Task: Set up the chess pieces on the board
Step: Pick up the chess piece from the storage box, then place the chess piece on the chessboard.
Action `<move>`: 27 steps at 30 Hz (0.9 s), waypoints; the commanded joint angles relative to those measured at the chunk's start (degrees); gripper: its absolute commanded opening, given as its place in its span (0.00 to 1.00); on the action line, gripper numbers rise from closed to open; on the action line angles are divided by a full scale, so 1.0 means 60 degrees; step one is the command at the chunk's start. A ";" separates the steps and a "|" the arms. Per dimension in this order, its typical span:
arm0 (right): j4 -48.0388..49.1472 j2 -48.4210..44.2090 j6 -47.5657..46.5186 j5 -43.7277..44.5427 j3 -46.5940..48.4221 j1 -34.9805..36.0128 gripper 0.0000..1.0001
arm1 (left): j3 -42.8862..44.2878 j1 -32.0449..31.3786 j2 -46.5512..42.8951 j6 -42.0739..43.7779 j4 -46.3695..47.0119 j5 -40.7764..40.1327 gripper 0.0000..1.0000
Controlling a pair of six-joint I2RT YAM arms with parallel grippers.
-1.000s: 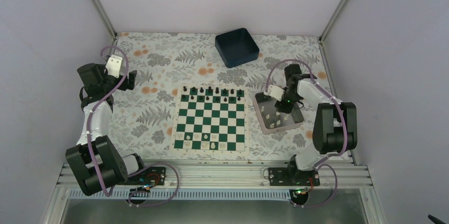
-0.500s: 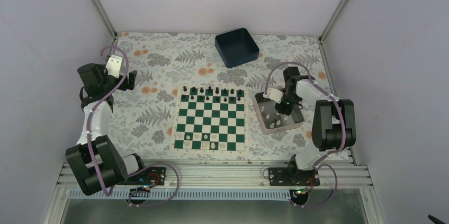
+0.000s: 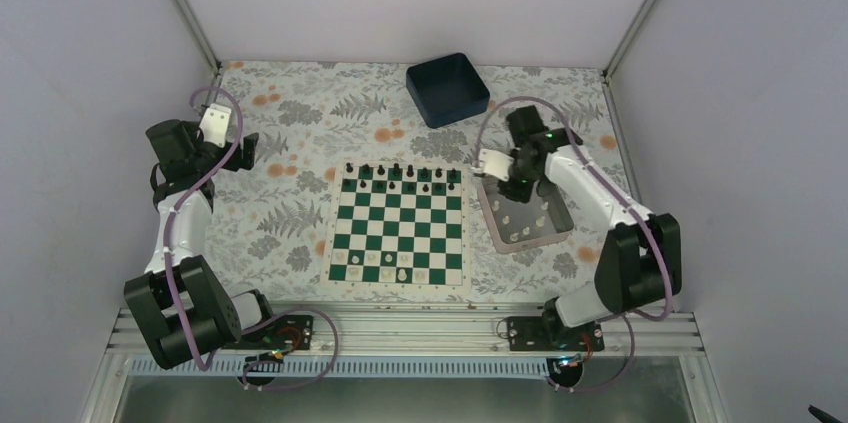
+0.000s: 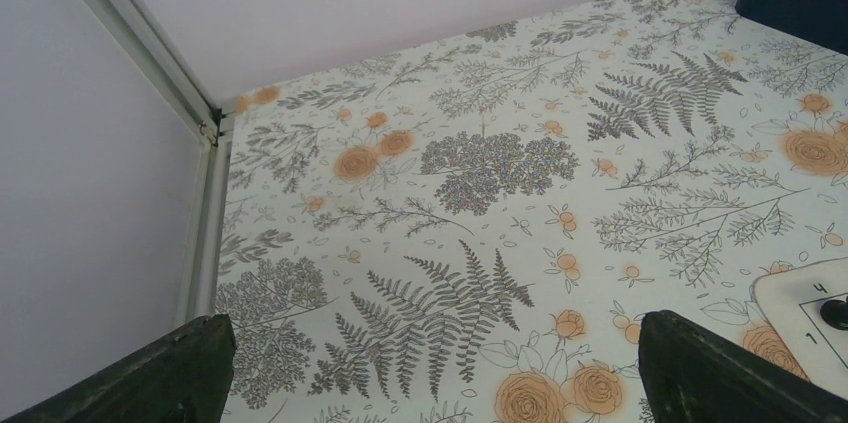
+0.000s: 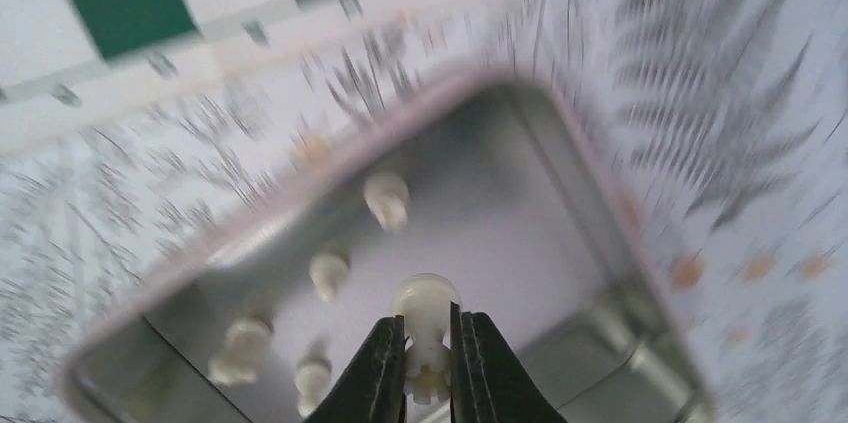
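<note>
The right gripper (image 5: pixel 427 368) pinches 1 cream plastic chess piece (image 5: pixel 425 301) by its stem; the piece has a smooth round head. It hangs over the shiny rounded-corner metal tray (image 5: pixel 520 243), which lies just beside the flat green-and-white checkered board (image 3: pixel 398 228). Several more cream pieces (image 5: pixel 330 273) lie blurred in the tray. The left gripper (image 4: pixel 430 363) is spread wide over the fern-printed tablecloth (image 4: pixel 480 163).

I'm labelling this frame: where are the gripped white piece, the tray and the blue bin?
piece (image 5: pixel 425 303): right wrist view, its round head.
tray (image 5: pixel 500 233): right wrist view, bare floor.
bin (image 3: pixel 448 89): top view, middle of its inside.
</note>
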 commanded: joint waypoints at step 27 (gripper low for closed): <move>0.0799 -0.0528 0.2308 -0.1425 -0.2256 0.6600 0.07 | -0.0124 0.0060 -0.0004 0.0007 0.0164 0.0064 1.00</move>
